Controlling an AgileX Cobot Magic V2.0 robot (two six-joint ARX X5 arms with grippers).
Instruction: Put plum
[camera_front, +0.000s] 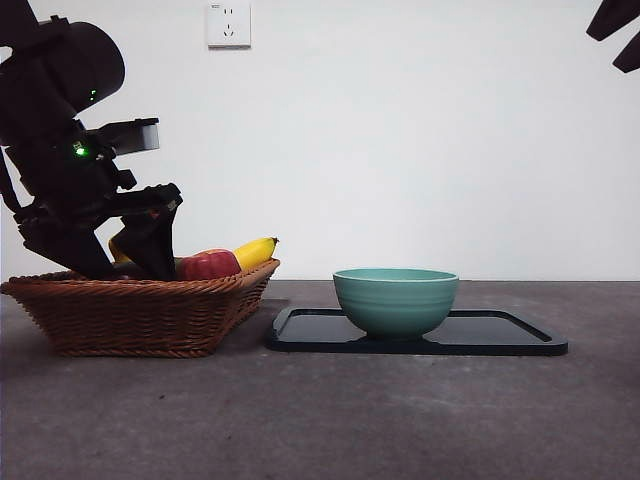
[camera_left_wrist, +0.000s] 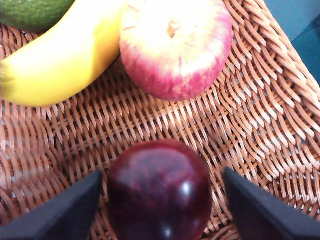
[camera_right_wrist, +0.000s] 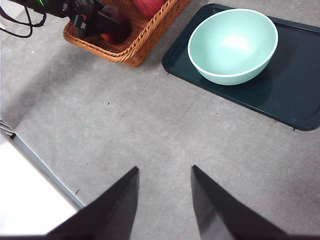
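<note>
Grey table (camera_front: 320, 420), white wall; left pincer (camera_left_wrist: 160, 200) open astride plum (camera_left_wrist: 160, 192)

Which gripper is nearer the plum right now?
Left. The left gripper is down in the wicker basket, its open jaws on either side of the plum. The right gripper hangs over bare table, well away from it.

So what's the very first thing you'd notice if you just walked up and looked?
Probably the big black left gripper reaching down into the wicker basket, its open jaws either side of the shiny dark plum. Right behind the plum lie a red apple and a yellow banana. Next to the basket, a pale green bowl sits on a black tray, while the right gripper waits high over the bare table.
</note>
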